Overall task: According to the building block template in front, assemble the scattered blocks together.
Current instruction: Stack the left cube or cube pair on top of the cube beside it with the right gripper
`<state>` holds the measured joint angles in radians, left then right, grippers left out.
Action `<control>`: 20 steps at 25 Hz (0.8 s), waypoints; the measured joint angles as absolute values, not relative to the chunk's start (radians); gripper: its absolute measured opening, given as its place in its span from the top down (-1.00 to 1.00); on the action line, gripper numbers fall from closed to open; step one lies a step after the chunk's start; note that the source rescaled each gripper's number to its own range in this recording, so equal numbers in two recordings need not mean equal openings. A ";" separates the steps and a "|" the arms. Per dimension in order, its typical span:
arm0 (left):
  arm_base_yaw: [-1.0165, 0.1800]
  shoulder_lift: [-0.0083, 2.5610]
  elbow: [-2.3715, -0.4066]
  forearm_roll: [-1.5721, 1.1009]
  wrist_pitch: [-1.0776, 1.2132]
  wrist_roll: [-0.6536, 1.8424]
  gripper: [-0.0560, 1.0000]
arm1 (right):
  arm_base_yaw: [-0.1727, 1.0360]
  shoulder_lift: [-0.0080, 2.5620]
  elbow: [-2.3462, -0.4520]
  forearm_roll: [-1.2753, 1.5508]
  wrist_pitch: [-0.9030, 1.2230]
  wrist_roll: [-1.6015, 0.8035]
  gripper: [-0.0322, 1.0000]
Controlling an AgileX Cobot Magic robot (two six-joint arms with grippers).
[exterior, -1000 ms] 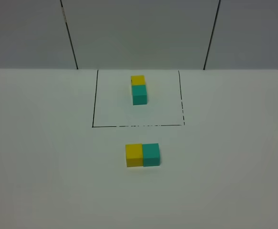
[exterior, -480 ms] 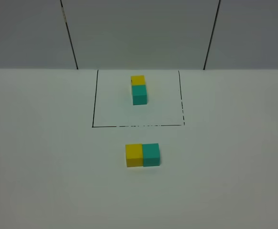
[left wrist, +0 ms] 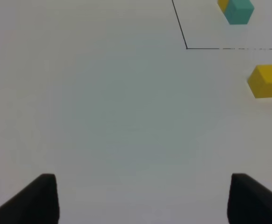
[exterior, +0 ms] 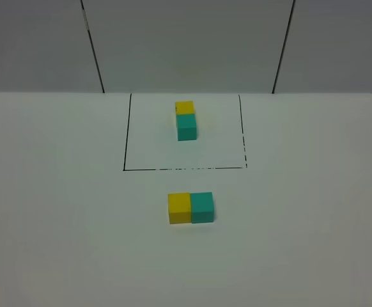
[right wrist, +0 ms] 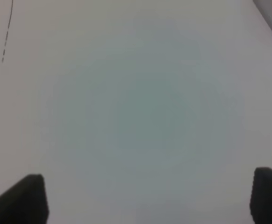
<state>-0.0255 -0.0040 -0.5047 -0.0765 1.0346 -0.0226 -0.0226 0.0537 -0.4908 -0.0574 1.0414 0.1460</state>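
Scattered blocks [exterior: 190, 208] lie beyond both claws: left gripper [left wrist: 143, 196] and right gripper [right wrist: 150, 196] have jaws apart, empty, over white table [exterior: 58, 224]. Small matte yellow cube [exterior: 179, 208] touches teal-green cube [exterior: 202, 207] mid-table. Farther back, thin black-line rectangle [exterior: 173, 169] borders yellow-teal template pair [exterior: 186, 121].

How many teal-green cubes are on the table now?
2. One teal-green template cube sits inside the black-line rectangle, just in front of its yellow partner. The loose teal-green cube lies before the rectangle, touching the right side of the loose yellow cube. None appears hidden.

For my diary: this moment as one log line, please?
loose yellow cube touching loose teal cube | left gripper open | right gripper open
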 joint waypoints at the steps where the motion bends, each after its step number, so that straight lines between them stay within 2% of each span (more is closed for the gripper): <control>1: -0.026 -0.004 -0.505 -0.076 1.035 -0.023 -0.32 | -0.023 0.054 -0.491 -0.057 1.041 0.147 -0.51; 20: -0.026 -0.004 -0.505 -0.076 1.035 -0.023 -0.32 | -0.023 0.054 -0.491 -0.059 1.042 0.152 -0.52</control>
